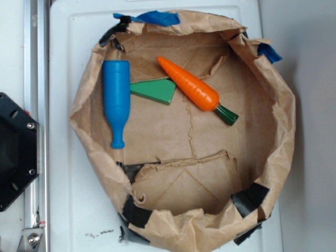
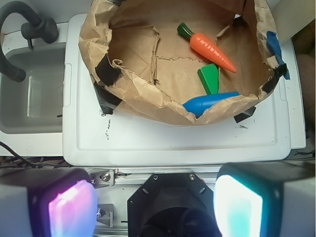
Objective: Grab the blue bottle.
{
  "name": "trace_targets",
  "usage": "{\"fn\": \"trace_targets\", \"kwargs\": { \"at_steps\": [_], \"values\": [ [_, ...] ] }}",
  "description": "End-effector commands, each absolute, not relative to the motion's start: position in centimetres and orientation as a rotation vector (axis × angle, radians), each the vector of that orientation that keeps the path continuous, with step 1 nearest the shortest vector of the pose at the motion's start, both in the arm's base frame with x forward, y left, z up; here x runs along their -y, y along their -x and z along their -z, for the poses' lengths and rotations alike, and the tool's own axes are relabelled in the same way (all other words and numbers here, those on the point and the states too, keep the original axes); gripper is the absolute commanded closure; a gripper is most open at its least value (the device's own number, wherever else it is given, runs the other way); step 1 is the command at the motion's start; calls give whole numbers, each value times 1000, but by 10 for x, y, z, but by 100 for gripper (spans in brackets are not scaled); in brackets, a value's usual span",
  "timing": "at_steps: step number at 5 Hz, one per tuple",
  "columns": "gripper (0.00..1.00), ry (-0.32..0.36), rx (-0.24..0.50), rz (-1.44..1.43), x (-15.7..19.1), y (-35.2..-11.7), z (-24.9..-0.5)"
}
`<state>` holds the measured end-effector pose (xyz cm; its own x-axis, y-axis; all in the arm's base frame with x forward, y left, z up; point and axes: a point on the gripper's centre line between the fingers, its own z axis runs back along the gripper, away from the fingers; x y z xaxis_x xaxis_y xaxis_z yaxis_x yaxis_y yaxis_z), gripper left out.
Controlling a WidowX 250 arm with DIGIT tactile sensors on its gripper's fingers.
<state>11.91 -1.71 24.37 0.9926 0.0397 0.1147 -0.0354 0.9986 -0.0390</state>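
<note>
While my gripper (image 2: 155, 197) waits spread wide and empty at the near edge of the bench (image 2: 173, 140), well short of the paper-bag tray (image 2: 148, 96), the blue bottle (image 1: 116, 100) lies flat against the tray's left wall in the exterior view, neck toward the torn flap, green wedge (image 1: 155, 90) just beside it; I judge the crumpled wall will crowd my approach
</note>
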Motion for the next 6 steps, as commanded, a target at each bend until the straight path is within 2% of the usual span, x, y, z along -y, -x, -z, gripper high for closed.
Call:
{"fn": "trace_targets", "kwargs": {
  "at_steps": [1,2,3,4,5,6],
  "values": [
    [0,37,116,-38,17,-119,-244],
    [0,19,83,-153,16,-169,-230],
    [0,-71,154,-310,5,-206,-215],
    [0,-58,174,-509,-14,-229,-191],
    [0,-67,200,-673,-38,-227,-165],
    [0,-105,204,-700,-57,-234,-134]
  ]
}}
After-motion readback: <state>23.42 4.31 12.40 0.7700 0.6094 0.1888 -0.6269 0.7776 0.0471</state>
